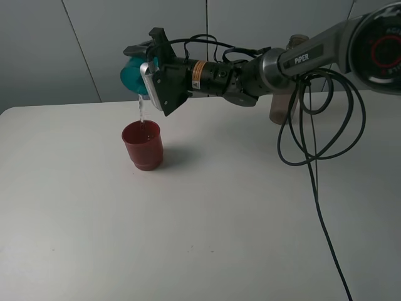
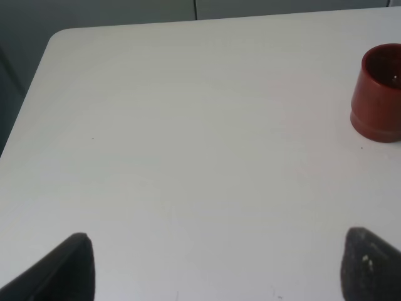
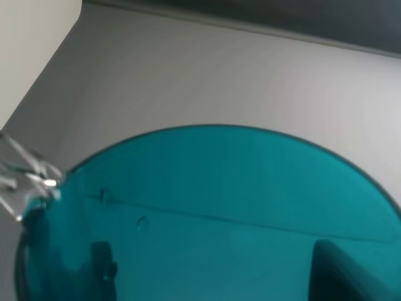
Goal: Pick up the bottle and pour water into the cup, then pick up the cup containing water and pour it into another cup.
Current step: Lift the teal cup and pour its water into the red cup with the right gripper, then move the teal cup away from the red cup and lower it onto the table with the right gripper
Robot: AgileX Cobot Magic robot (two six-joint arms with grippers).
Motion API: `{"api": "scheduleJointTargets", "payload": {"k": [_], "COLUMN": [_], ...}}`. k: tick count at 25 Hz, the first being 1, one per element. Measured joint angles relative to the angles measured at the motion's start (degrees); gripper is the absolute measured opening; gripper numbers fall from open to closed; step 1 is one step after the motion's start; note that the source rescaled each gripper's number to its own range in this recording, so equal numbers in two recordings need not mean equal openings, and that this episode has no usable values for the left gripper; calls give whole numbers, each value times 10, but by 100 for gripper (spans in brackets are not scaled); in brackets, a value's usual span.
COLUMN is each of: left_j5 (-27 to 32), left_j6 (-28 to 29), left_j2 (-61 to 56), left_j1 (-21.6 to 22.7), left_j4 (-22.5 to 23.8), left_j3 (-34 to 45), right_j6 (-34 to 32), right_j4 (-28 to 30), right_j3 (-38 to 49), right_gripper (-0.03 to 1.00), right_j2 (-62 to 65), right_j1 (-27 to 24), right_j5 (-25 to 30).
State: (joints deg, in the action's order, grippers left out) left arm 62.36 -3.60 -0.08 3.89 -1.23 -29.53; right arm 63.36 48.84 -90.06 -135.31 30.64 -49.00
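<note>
My right gripper (image 1: pixel 141 70) reaches across to the left and is shut on the teal cup (image 1: pixel 130 74). It holds the cup tipped on its side above the red cup (image 1: pixel 143 145). A thin stream of water (image 1: pixel 141 113) falls from the teal rim into the red cup. In the right wrist view the teal cup (image 3: pixel 207 213) fills the frame, with water (image 3: pixel 25 182) leaving its rim. The grey-brown bottle (image 1: pixel 279 110) stands at the back right, mostly hidden behind the arm. My left gripper (image 2: pixel 213 269) is open and empty high over the table, with the red cup (image 2: pixel 379 94) off to one side.
The white table (image 1: pixel 200 238) ends at a rounded corner at its far left (image 2: pixel 59 37). Black cables (image 1: pixel 313 135) hang in loops from the right arm down over the table's right side. A grey wall stands behind.
</note>
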Motion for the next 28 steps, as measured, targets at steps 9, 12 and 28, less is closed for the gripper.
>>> {"api": "scheduleJointTargets", "payload": {"k": [9,12,28], "left_j5": [0,0,0], "left_j6": [0,0,0], "left_j2": [0,0,0], "left_j1": [0,0,0], "left_j4": [0,0,0], "left_j3": [0,0,0], "right_j6": [3,-20,-835], "right_j4": [0,1,18], "right_j3": [0,0,0], "right_gripper": [6,6,6], "right_j2": [0,0,48], "right_j1": [0,0,0], "right_j5": [0,0,107]}}
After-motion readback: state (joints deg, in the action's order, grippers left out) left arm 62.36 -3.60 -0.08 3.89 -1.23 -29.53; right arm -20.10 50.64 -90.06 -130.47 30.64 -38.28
